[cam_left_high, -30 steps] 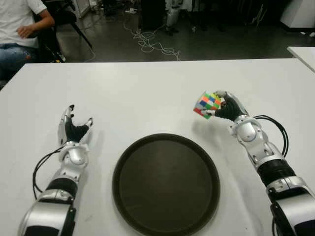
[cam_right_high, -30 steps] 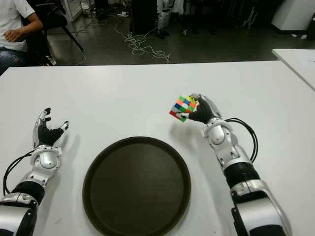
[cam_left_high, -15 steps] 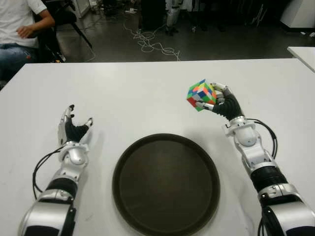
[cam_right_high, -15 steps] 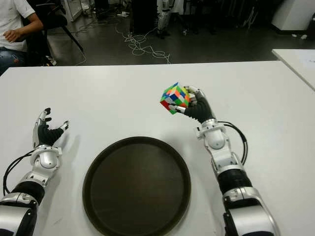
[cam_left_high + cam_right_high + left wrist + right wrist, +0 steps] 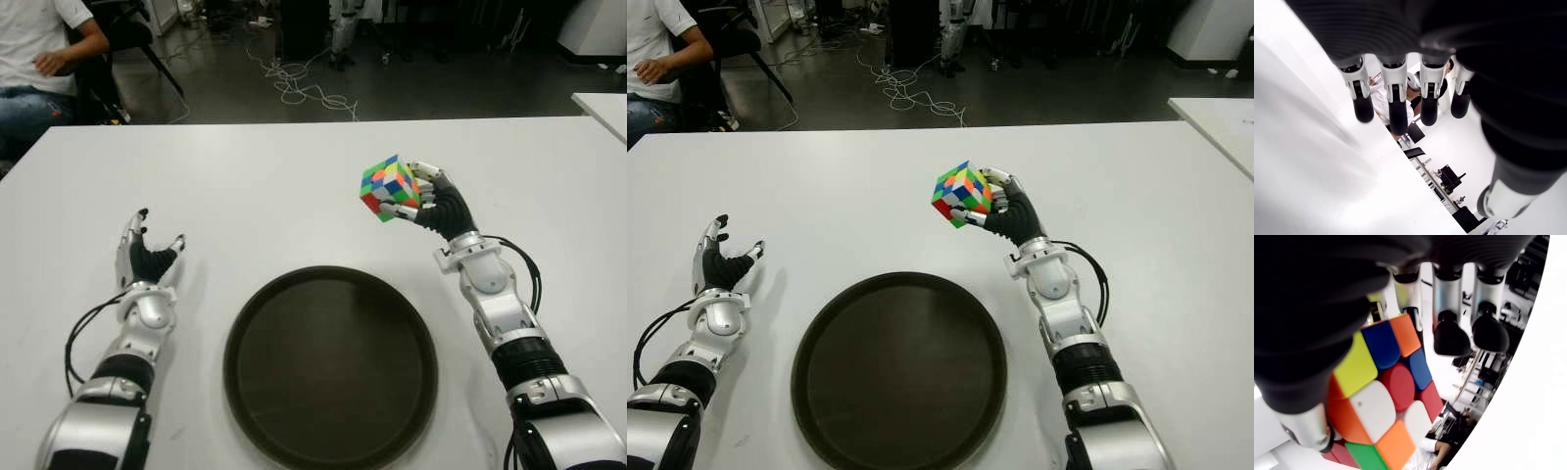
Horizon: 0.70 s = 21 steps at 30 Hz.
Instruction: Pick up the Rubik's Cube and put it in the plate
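Since a second ago our right hand (image 5: 438,203) has carried the cube (image 5: 389,187), fingers clamped on it, leftward and higher, yet the plate (image 5: 330,367) lies nearer us, below-left, while our left hand (image 5: 147,257) stays slack beside it on the desk (image 5: 245,186).

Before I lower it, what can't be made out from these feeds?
- Cube far faces: hidden by the right hand in both eye views.
- Right wrist view: thumb and cube fill it, hiding the plate.
- Left hand: whether it touches the table is unclear.

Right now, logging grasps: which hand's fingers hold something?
The right hand: its fingers clasp the multicoloured Rubik's Cube above the white table; the left hand is open.
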Motion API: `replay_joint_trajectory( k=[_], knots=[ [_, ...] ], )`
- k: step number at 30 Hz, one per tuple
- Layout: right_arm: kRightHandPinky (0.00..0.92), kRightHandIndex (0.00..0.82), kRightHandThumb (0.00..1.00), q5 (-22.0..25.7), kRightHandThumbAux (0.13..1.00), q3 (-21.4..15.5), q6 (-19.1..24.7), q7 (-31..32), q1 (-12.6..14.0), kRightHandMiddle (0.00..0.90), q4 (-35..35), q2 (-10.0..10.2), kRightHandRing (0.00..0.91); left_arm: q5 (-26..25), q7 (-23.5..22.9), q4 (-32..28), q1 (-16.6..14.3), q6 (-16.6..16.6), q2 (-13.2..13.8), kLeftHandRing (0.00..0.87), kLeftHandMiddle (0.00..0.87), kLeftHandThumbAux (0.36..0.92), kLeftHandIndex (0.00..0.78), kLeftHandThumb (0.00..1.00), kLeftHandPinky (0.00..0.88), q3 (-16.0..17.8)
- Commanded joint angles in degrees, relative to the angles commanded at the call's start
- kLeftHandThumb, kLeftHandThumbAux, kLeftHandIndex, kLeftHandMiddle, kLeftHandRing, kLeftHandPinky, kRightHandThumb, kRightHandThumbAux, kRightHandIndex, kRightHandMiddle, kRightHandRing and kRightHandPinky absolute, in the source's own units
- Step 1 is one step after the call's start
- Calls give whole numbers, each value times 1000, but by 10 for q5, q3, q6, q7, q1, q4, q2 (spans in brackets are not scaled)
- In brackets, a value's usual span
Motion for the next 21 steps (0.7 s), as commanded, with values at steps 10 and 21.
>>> replay_joint_trajectory(
  k=[10, 21],
  knots=[
    [806, 437, 689, 12, 723, -1, 26, 33, 12, 801, -25, 3, 822, -9, -11, 0, 2, -9, -1, 173, 157, 722, 99, 235, 193, 6],
    [807, 435, 686, -6, 723, 12, 16, 50, 23, 788, -40, -3, 818, -3, -6, -3, 3, -9, 1, 165, 153, 719, 96, 230, 195, 4]
  ],
)
